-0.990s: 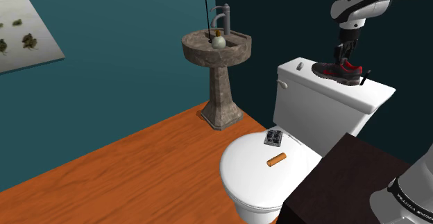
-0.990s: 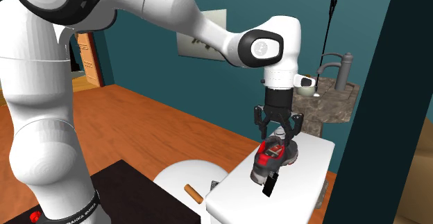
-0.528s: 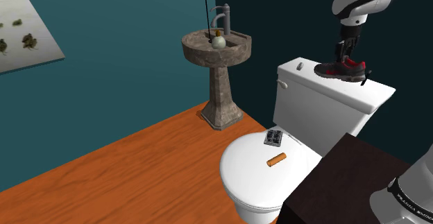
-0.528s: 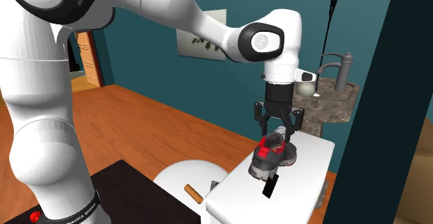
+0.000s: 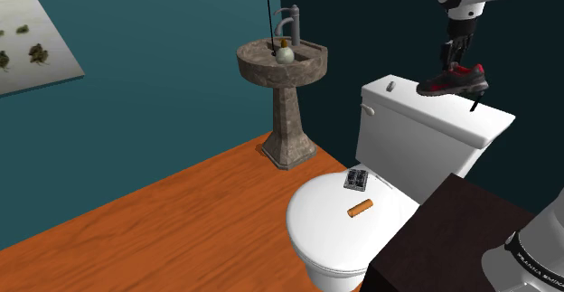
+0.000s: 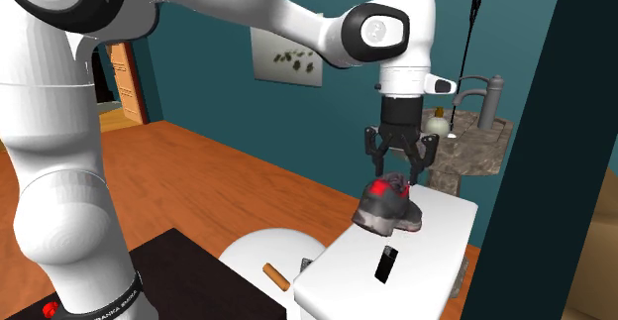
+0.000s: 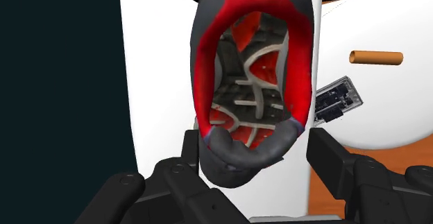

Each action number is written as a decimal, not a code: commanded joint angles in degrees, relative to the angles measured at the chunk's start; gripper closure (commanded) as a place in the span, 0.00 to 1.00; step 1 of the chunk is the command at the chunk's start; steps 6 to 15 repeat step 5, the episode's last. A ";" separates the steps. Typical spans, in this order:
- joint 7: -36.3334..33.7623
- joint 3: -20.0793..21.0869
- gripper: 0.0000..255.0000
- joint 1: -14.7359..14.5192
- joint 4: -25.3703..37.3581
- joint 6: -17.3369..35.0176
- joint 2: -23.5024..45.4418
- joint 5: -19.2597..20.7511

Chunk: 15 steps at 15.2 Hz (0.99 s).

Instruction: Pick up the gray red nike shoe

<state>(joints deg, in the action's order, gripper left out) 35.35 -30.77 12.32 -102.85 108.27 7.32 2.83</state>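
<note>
The grey shoe with red trim (image 5: pixel 452 80) hangs a little above the white toilet tank lid (image 5: pixel 425 123), tilted, with its heel end upward. My gripper (image 5: pixel 456 57) comes down from above and is shut on the shoe's middle, around the tongue. In the second exterior view the shoe (image 6: pixel 388 207) dangles under the gripper (image 6: pixel 401 169), off the tank lid (image 6: pixel 426 259). In the wrist view the shoe's red opening (image 7: pixel 251 70) lies between my fingers (image 7: pixel 326 157), and the gripper (image 7: pixel 255 153) clasps its grey tongue.
A small black flat object (image 6: pixel 385 265) lies on the tank lid below the shoe. An orange cylinder (image 5: pixel 360 210) and a dark gadget (image 5: pixel 355 181) rest on the toilet seat lid (image 5: pixel 325 236). A stone pedestal sink (image 5: pixel 285 64) stands against the teal wall. The dark stand (image 5: pixel 452 236) is at the lower right.
The gripper has risen with the shoe, lifting it off the tank lid and tilting it. The black object stays on the lid.
</note>
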 commanded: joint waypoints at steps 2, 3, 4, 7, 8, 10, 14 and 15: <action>0.00 -0.02 1.00 -0.07 1.72 -2.15 -0.54 0.25; 0.04 -0.03 1.00 -0.08 2.39 -2.90 -0.62 0.28; 0.04 -0.03 1.00 -0.08 2.48 -3.01 -0.65 0.29; 0.04 -0.03 1.00 -0.08 2.49 -3.01 -0.64 0.29; 0.04 -0.03 1.00 -0.08 2.49 -3.01 -0.64 0.29; 0.04 -0.03 1.00 -0.08 2.49 -3.01 -0.64 0.29; 0.04 -0.03 1.00 -0.08 2.49 -3.01 -0.64 0.29; 0.04 -0.03 1.00 -0.08 2.49 -3.01 -0.64 0.29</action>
